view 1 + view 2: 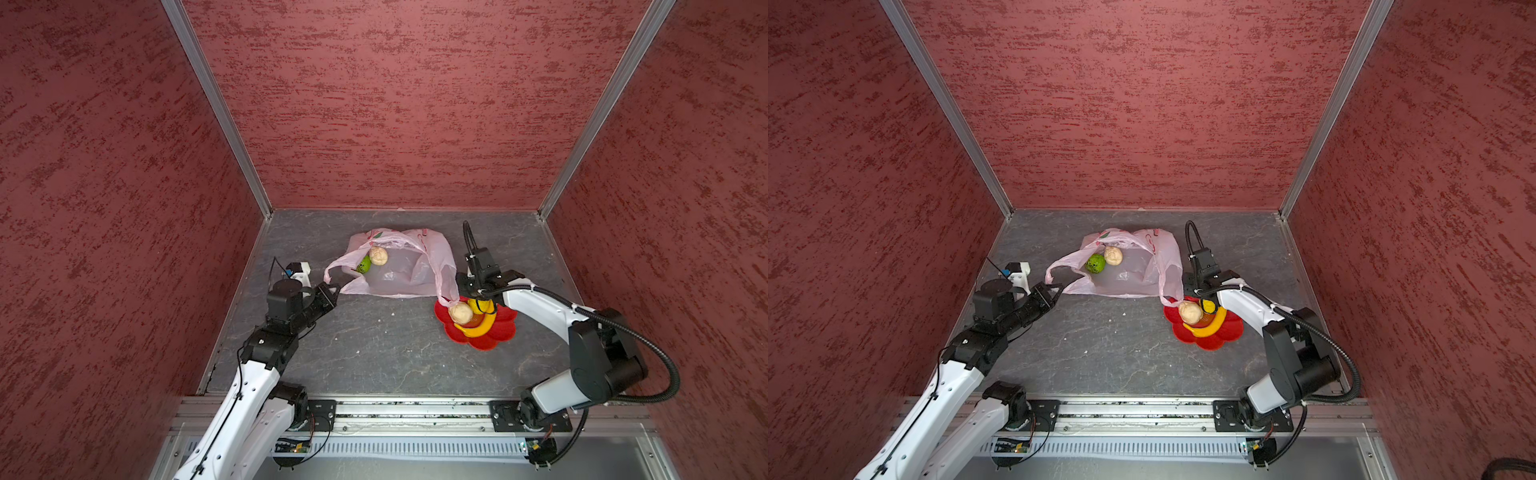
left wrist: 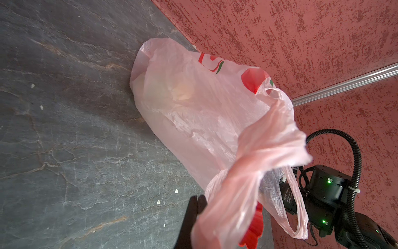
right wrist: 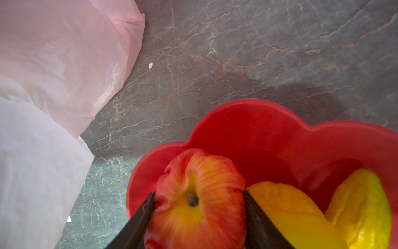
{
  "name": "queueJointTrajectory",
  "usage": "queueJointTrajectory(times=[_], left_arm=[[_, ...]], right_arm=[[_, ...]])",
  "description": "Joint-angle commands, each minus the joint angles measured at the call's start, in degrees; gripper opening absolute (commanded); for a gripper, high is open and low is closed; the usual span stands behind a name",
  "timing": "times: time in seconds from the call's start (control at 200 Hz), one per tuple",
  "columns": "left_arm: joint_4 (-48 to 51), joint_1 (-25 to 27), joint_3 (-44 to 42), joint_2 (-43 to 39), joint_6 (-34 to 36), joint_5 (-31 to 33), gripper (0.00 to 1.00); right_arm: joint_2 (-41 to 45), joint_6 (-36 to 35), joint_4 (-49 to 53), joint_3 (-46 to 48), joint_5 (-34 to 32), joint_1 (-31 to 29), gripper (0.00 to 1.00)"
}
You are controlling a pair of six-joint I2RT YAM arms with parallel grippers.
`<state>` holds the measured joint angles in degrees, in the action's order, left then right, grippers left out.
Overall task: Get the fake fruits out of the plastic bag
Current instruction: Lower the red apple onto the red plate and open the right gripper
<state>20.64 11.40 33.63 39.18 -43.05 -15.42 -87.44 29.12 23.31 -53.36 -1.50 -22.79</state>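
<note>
Over the red dish [image 1: 498,340] rim, a plastic bag [image 1: 395,274] handle.

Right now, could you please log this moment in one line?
left gripper: shut on plastic bag; right gripper: shut on apple over dish

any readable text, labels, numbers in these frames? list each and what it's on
No text reads clearly.
Bag, red and green print: shapes or parts of letters on crumpled film, not readable.
Sticker on the right arm: lines of small print, too small to read.
No other writing can be made out.
</note>
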Motion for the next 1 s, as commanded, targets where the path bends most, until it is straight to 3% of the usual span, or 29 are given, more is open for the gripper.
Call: queueJointTrajectory(times=[0.0, 0.992], left_arm=[[0.2, -0.4, -0.6, -0.8, 0.5, -0.6, 0.00], [0.8, -1.5, -1.0, -1.9, 0.6, -1.2, 0.00]], right_arm=[[-0.6, 0.4, -1.6, 0.8, 0.2, -0.4, 0.32], [-0.4, 0.3, -0.3, -0.9, -0.7, -0.6, 0.64]])
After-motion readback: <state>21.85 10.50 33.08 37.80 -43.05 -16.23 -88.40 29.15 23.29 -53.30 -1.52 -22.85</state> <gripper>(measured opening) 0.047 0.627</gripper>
